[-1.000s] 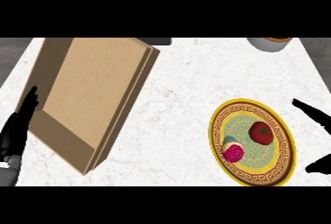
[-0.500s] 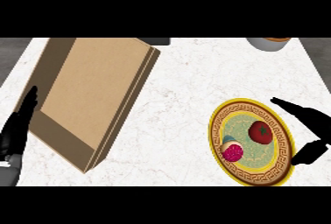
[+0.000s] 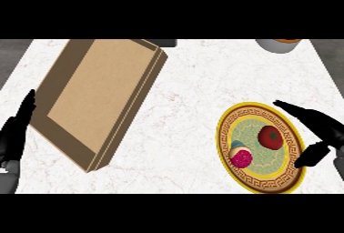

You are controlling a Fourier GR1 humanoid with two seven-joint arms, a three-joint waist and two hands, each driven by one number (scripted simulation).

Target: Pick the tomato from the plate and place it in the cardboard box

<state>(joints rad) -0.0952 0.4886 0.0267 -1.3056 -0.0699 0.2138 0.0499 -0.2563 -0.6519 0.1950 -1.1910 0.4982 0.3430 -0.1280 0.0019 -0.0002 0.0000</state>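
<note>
We see our right hand [image 3: 321,132] spread open over the plate's [image 3: 243,178] three o'clock rim, holding nothing, the tomato [image 3: 270,137] just beside it on the plate. Our left hand [image 3: 15,136] rests open at nine o'clock of the cardboard box [image 3: 99,97].

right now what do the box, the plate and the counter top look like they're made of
The box looks like plain cardboard: flat matte brown, with darker thin walls. The plate looks like glazed ceramic, judging by its glossy yellow rim with a brown key-pattern band and a pale green centre. The counter top looks like polished white marble or a similar stone, given its faint grey-brown veins.
</note>
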